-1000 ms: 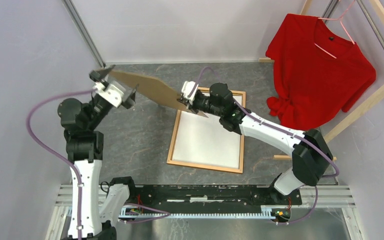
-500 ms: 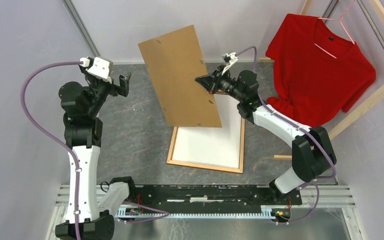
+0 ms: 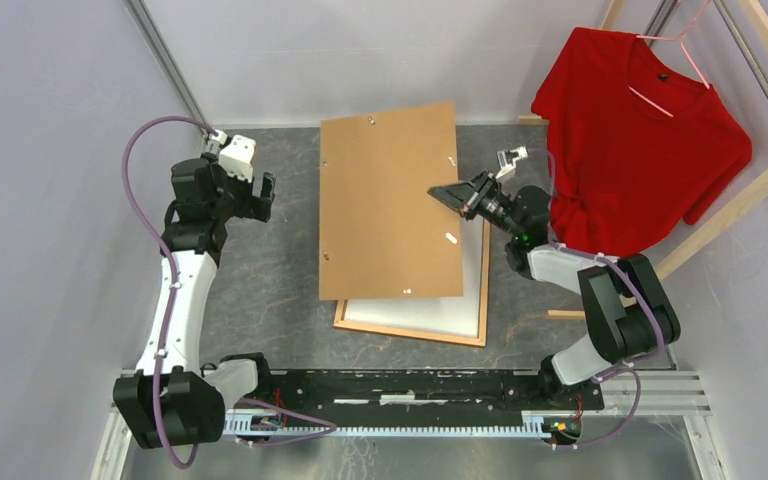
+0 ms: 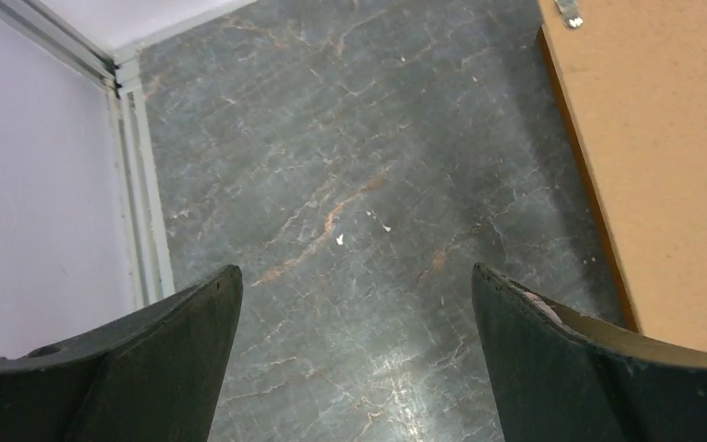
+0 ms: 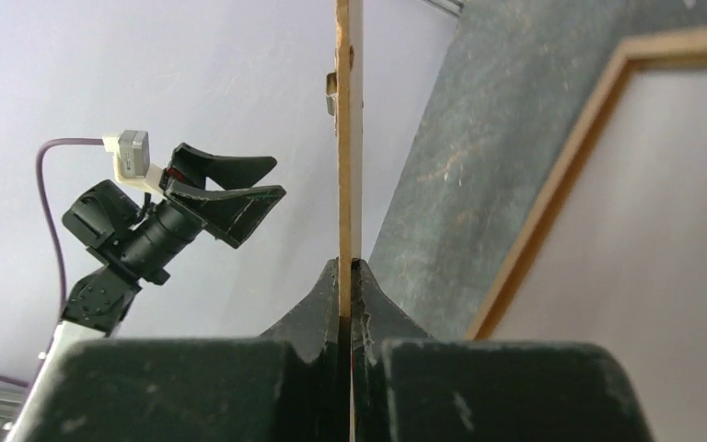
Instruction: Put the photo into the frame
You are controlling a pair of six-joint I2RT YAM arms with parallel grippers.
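The frame [image 3: 412,335] of orange-brown wood lies flat on the dark tabletop. Inside it the photo [image 3: 415,312] shows only a plain white face, mostly hidden under the brown backing board [image 3: 385,200]. My right gripper [image 3: 439,192] is shut on the board's right edge and holds it above the frame. In the right wrist view the board [image 5: 343,138] runs edge-on between the closed fingers of the right gripper [image 5: 350,264], with the frame rail [image 5: 562,184] and white photo [image 5: 663,239] beyond. My left gripper [image 3: 262,195] stands open and empty left of the board [image 4: 663,157], its jaws [image 4: 354,285] wide over bare table.
A red shirt [image 3: 640,140] hangs on a pale wooden rack [image 3: 730,210] at the back right. Metal posts and lilac walls close in the table at the back and left [image 4: 133,184]. Small metal clips dot the board [image 3: 449,238].
The right gripper has swung the board from steeply tilted to nearly flat over the frame. The left arm has come down lower, still open.
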